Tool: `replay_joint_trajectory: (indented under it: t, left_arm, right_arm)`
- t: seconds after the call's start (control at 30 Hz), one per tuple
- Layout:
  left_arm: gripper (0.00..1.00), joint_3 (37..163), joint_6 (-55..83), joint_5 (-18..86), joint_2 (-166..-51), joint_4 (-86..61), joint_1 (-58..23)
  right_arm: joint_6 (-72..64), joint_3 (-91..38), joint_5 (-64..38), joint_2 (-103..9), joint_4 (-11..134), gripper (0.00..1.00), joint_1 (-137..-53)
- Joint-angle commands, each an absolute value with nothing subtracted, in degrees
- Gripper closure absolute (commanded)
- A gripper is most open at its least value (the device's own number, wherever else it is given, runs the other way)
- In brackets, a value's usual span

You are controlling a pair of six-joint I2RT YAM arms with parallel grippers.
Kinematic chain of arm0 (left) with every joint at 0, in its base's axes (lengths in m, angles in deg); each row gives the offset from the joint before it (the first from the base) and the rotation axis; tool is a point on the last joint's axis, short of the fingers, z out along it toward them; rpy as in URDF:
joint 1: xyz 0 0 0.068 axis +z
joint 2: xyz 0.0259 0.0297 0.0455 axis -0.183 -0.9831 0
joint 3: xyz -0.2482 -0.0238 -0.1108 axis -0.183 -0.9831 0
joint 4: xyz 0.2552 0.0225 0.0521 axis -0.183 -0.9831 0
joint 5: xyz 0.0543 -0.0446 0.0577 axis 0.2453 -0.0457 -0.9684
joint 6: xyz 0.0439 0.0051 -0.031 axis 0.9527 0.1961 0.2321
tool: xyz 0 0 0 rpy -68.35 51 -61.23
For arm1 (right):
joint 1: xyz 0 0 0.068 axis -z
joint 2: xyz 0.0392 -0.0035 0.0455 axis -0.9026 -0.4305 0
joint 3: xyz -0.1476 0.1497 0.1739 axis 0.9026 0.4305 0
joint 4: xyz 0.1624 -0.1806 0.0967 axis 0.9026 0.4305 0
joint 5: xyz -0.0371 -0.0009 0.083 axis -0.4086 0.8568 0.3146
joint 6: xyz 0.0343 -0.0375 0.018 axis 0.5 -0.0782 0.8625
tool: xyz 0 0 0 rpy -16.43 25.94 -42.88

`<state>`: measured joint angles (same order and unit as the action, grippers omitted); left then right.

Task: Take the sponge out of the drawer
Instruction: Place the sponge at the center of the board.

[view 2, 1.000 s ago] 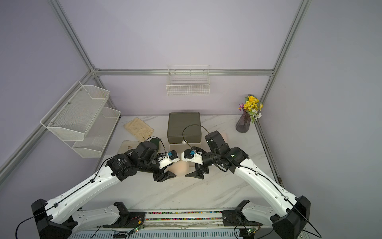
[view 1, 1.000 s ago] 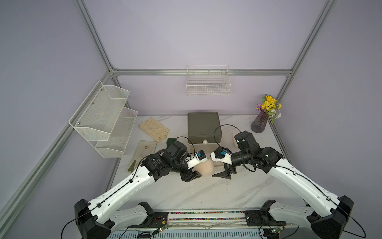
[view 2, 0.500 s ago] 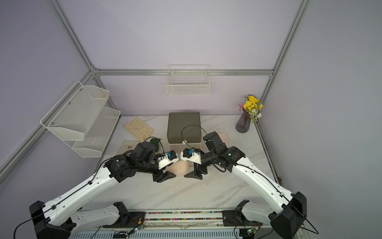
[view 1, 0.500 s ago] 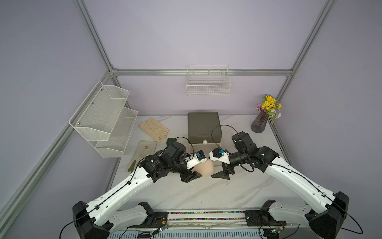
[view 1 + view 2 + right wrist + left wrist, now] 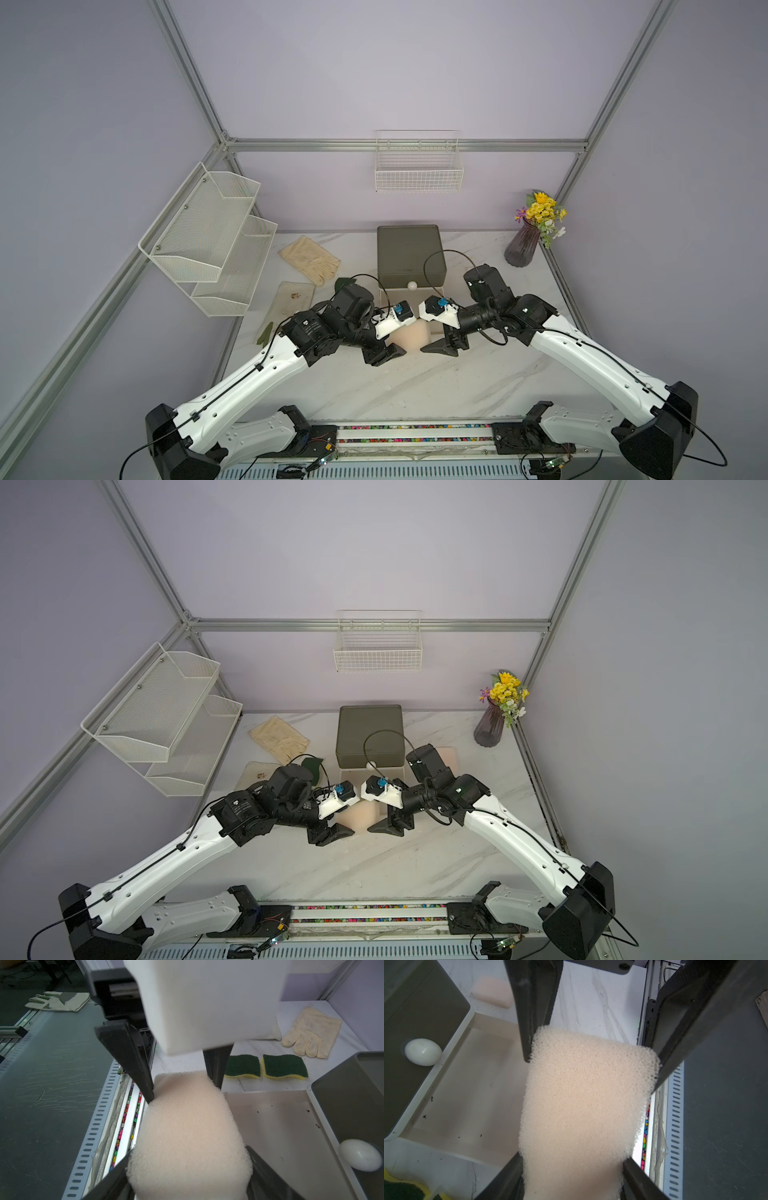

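A pale peach sponge (image 5: 409,336) (image 5: 360,817) hangs between my two grippers, over the front edge of the pulled-out white drawer (image 5: 467,1088) (image 5: 280,1126). The drawer belongs to the dark olive box (image 5: 409,253). My left gripper (image 5: 398,340) (image 5: 572,1167) is shut on one end of the sponge. My right gripper (image 5: 433,335) (image 5: 187,1167) has its jaws against both sides of the other end. The drawer's inside holds nothing but a few dark specks.
A second peach sponge (image 5: 451,757) lies right of the box; two green-and-yellow scouring pads (image 5: 266,1068) and a cream glove (image 5: 309,257) lie to its left. A vase of flowers (image 5: 523,249) stands back right. Wire shelves (image 5: 208,237) hang on the left wall.
My right gripper has moved in a little to the left and its jaws have narrowed onto the sponge's free end. The left gripper has kept its hold and barely moved.
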<state>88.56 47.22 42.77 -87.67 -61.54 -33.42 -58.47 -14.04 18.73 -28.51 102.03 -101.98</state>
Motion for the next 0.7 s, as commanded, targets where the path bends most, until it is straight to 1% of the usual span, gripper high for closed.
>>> replay_joint_trajectory:
  t: [0.0, 0.13, 0.2, 0.4, 0.47, 0.57, 0.67]
  left_arm:
    - [0.34, 88.32, 47.56, 44.69, -86.25, -59.02, -33.31]
    - [0.31, 88.17, 47.5, 44.51, -86.17, -58.87, -33.29]
    - [0.3, 88.06, 47.51, 44.23, -86.06, -58.81, -33.31]
    - [0.19, 87.83, 47.09, 43.45, -85.71, -58.08, -33.31]
    - [0.1, 87.58, 46.72, 42.79, -85.47, -57.63, -33.31]
    - [0.01, 87.51, 46.28, 41.57, -84.87, -57.2, -33.31]
    - [0.0, 87.3, 45.41, 38.65, -83.2, -56.28, -33.31]
  right_arm:
    - [-57.53, -13.29, 19.43, -29.02, 100.17, 0.27, -102.54]
    - [-57.29, -13.37, 19.13, -29.03, 99.99, 0.34, -102.61]
    - [-56.74, -13.17, 18.92, -28.88, 99.62, 0.37, -102.65]
    - [-54.92, -12.11, 17.3, -27.74, 97.68, 0.38, -102.65]
    - [-53.59, -11.51, 16.52, -26.89, 96.37, 0.38, -102.66]
    - [-51.45, -10.73, 14.43, -25.31, 94.74, 0.38, -102.64]
    - [-46.66, -9.31, 9.84, -21.97, 91.05, 0.39, -102.6]
